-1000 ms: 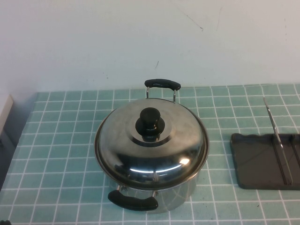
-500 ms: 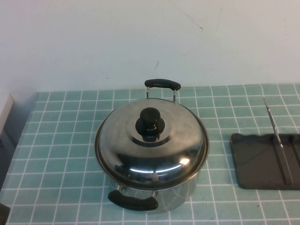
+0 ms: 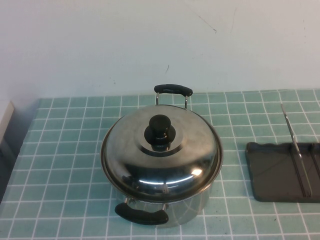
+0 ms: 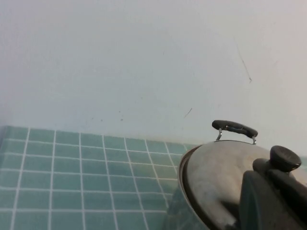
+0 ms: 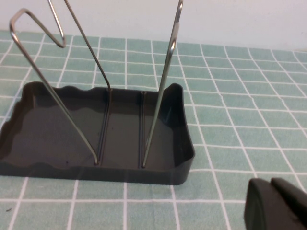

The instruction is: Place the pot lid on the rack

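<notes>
Pot lid (image 3: 161, 152) seated on pot (image 3: 165, 207); rack (image 3: 280, 172) right of pot, cut off by frame edge. Left gripper (image 4: 276, 201) beside lid, right gripper (image 5: 276, 206) near rack: only partly seen, both shut, empty.

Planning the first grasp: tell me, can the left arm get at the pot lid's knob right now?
Probably yes. The left gripper sits beside the pot lid, nothing between it and the knob. The right gripper is by the rack.

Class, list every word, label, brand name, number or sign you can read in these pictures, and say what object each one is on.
None: no readable text in any view.
The pot lid, its pot, the rack and the tiled table carry no print.
The wall bears only scratches.
The left gripper and right gripper, each seen in its own wrist view, are unmarked.
</notes>
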`<action>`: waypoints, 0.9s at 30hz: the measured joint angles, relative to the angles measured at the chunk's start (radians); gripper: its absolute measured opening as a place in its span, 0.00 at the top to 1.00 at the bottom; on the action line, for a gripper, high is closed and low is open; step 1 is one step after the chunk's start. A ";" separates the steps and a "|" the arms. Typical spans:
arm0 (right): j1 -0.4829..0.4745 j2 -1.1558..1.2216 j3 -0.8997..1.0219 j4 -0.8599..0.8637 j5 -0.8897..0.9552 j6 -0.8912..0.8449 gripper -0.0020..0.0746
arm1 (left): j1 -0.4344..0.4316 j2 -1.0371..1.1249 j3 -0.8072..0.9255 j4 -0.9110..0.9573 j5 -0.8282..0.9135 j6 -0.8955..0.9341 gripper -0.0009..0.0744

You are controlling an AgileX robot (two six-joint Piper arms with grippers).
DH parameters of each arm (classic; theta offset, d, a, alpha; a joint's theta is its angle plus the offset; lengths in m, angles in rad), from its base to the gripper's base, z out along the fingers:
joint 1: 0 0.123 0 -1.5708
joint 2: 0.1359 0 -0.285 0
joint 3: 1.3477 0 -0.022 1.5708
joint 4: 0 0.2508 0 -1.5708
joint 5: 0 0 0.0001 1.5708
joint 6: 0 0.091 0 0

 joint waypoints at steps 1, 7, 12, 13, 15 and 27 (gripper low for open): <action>0.000 0.000 0.000 0.000 0.000 0.000 0.98 | 0.000 0.059 -0.047 0.000 0.009 0.047 0.99; 0.000 0.000 0.000 0.000 0.000 0.000 0.98 | -0.060 0.371 -0.233 0.099 0.009 0.199 0.99; 0.000 0.000 0.000 0.000 0.000 0.000 0.98 | -0.313 0.532 -0.254 0.315 -0.170 0.161 0.94; 0.000 0.000 0.000 0.000 0.000 0.000 0.98 | -0.373 0.564 -0.254 0.339 -0.218 0.155 0.89; 0.000 0.000 0.000 0.000 0.000 0.000 0.98 | -0.465 0.632 -0.254 0.369 -0.306 0.153 0.77; 0.000 0.000 0.000 0.000 0.000 0.000 0.98 | -0.577 1.056 -0.265 0.388 -0.926 -0.040 0.13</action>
